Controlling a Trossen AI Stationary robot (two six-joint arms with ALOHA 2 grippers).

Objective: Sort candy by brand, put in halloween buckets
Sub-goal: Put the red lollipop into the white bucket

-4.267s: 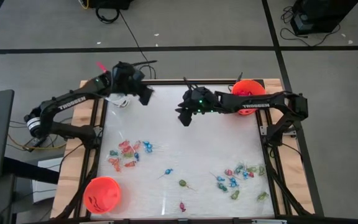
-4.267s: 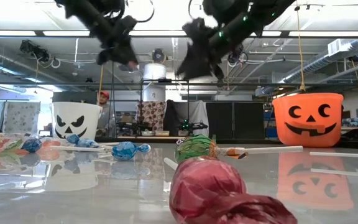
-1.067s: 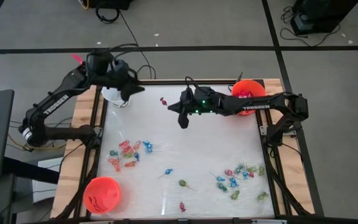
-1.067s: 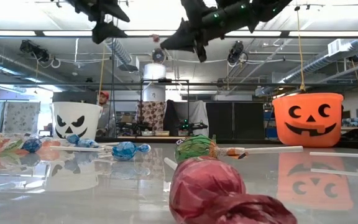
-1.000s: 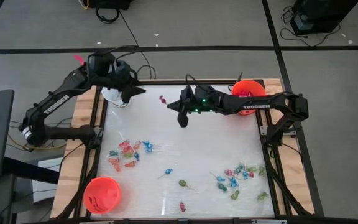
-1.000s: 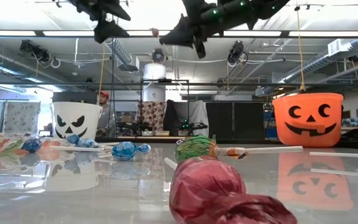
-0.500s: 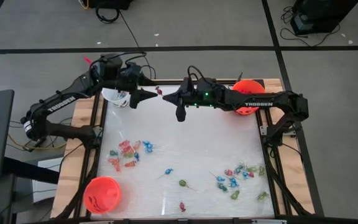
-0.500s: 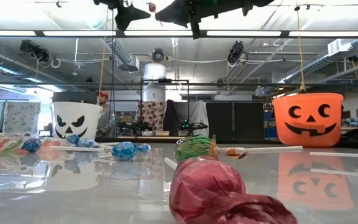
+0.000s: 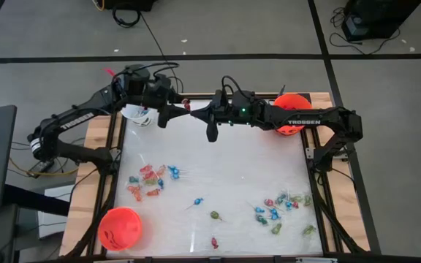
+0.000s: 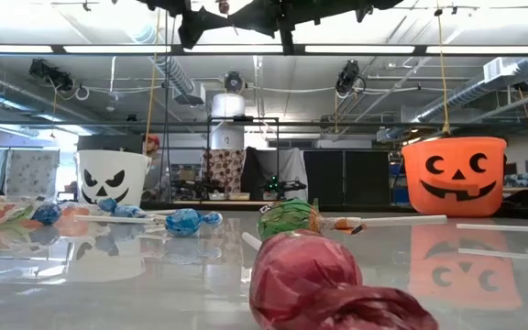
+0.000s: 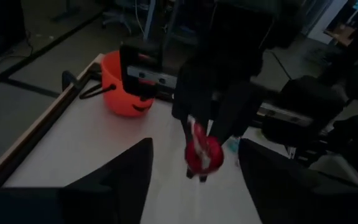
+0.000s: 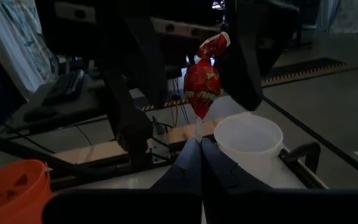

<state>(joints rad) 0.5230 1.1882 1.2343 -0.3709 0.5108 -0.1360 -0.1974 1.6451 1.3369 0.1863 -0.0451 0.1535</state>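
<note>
While both arms meet high over the far middle of the table (image 9: 218, 168), you have a handover in hand. The white bucket (image 9: 135, 114) sits at the far left corner, one orange bucket (image 9: 291, 109) at the far right, another orange bucket (image 9: 120, 228) at the near left. Loose candy lies in two clusters, left (image 9: 150, 181) and right (image 9: 280, 208), well below the arms.

Your right gripper (image 12: 195, 148) is clamped shut on the stick of a red lollipop (image 12: 203, 79), wrapper head pointing away. Your left gripper (image 11: 194, 158) stands wide apart, fingers (image 11: 129, 171) flanking that head without touching.

Judgement: it is light, with a crinkly, slippery wrapper; close on the round head, not the twisted tail. Open air surrounds the pair; the white bucket rim is near.
</note>
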